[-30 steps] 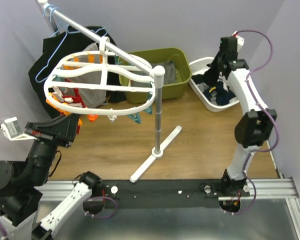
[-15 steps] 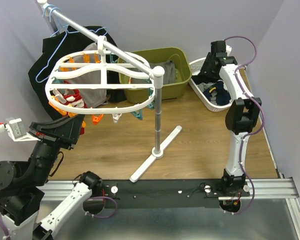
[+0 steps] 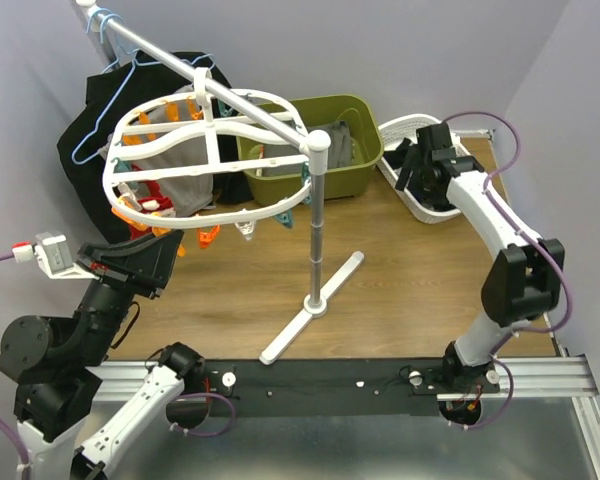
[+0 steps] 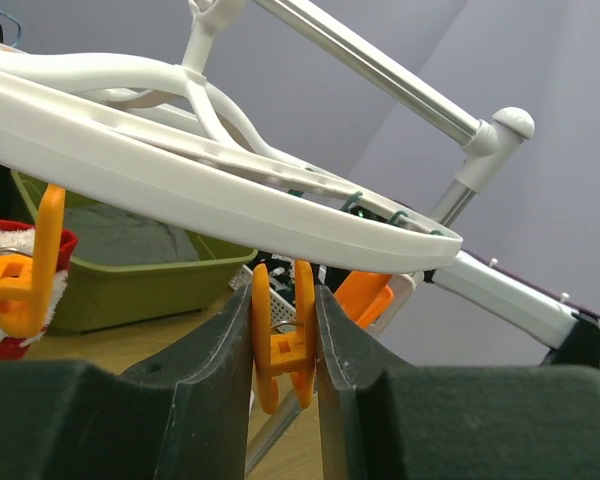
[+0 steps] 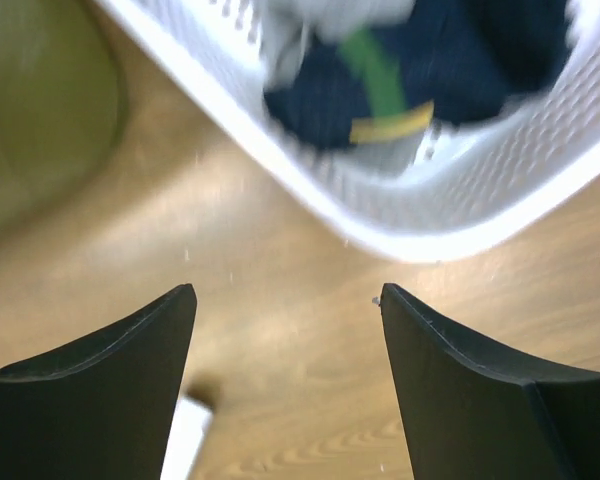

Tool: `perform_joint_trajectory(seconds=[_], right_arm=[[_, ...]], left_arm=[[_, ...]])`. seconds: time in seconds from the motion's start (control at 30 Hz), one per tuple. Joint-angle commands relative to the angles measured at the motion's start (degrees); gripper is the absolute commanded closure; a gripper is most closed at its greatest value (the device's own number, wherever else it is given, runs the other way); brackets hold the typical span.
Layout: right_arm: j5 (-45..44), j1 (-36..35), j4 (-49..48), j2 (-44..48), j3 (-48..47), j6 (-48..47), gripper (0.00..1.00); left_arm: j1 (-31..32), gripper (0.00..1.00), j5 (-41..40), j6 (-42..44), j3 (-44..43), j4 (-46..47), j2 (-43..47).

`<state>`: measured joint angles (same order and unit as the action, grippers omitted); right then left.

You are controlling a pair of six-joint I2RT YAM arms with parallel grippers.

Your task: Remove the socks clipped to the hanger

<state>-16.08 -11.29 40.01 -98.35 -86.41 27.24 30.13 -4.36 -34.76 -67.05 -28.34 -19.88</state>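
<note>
Beside basket (image 5: 485,200), right tool (image 5: 285,300) now open

Hanger (image 3: 212,163) at the left, post (image 3: 317,230) in the middle, basket (image 3: 427,215) at the right
The hanger hangs from a rail (image 3: 160,50) that slopes down from the far left to the top of the post, which stands mid-table (image 3: 400,290); a tub (image 3: 345,180) sits behind the post, with the basket just right of it holding socks (image 5: 380,80); the left gripper (image 4: 281,290) is under the hanger's near-left rim with a peg (image 4: 278,350) between its fingers; the right gripper (image 5: 285,300) is above the table by the basket's near-left side
</note>
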Motion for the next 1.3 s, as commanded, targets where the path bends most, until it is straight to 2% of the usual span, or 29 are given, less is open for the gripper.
perform_joint_trajectory(seconds=[0.0,0.17,0.33,0.4,0.47,0.5,0.57,0.6,0.67,0.7,0.8,0.9,1.0,1.13,1.27], right_arm=[[0.6,-3.37,-1.69,9.73,14.67,2.64,0.18],[3.76,-7.95,-0.03,26.05,26.02,4.66,0.18],[9.39,-17.17,-0.36,40.4,37.25,8.43,0.17],[10.71,-23.03,-1.95,44.19,40.17,10.1,0.15],[10.45,-27.62,-3.79,47.19,43.16,12.3,0.06],[9.58,-32.87,-4.23,47.28,43.69,13.18,0.02],[4.34,-39.56,-5.11,45.53,43.96,15.46,0.02],[2.12,-46.65,-5.2,44.48,43.44,16.34,0.01],[-3.92,-53.8,-5.81,40.36,42.47,18.8,0.0],[-5.7,-60.28,-6.08,38.86,41.68,19.59,0.0],[-9.58,-69.53,-10.55,33.76,40.97,20.39,0.0],[-10.2,-75.78,-18.63,27.89,39.66,16.54,0.0],[-11.69,-79.93,-27.68,20.51,36.24,9.34,0.0],[-14.33,-80.29,-35.33,12.41,28.94,0.99,0.0],[-17.67,-80.29,-50.07,5.99,24.64,-9.02,0.0]], left_arm=[[0.1,1.0,1.72,-1.18,1.57,2.94,0.63],[0.1,1.0,0.15,-1.54,1.92,2.59,0.89],[0.1,1.0,-0.47,-0.92,1.39,1.36,0.63],[0.02,1.0,-0.47,-0.92,1.22,1.01,0.37],[0.1,1.0,-0.47,-0.57,0.61,0.39,0.02],[0.1,1.0,-0.56,-0.57,0.51,0.04,-0.07],[0.1,1.0,-0.82,-0.65,0.25,-0.49,-0.25],[0.1,1.0,-1.09,-0.83,0.25,-0.49,-0.25],[0.1,1.0,-1.44,-0.92,-0.1,-0.58,-0.25],[0.1,1.0,-1.7,-0.75,-0.28,-0.75,-0.25],[0.1,1.0,-1.97,-0.92,-0.46,-1.02,-0.25],[0.02,1.0,-1.36,-1.27,-0.37,-0.4,-0.42],[0.02,1.0,-1.09,-1.18,-0.63,-1.19,-0.69],[0.1,1.0,-1.7,-1.54,-1.59,-1.37,-0.25],[0.1,1.0,-1.53,-0.83,-2.92,-2.16,-0.42]])
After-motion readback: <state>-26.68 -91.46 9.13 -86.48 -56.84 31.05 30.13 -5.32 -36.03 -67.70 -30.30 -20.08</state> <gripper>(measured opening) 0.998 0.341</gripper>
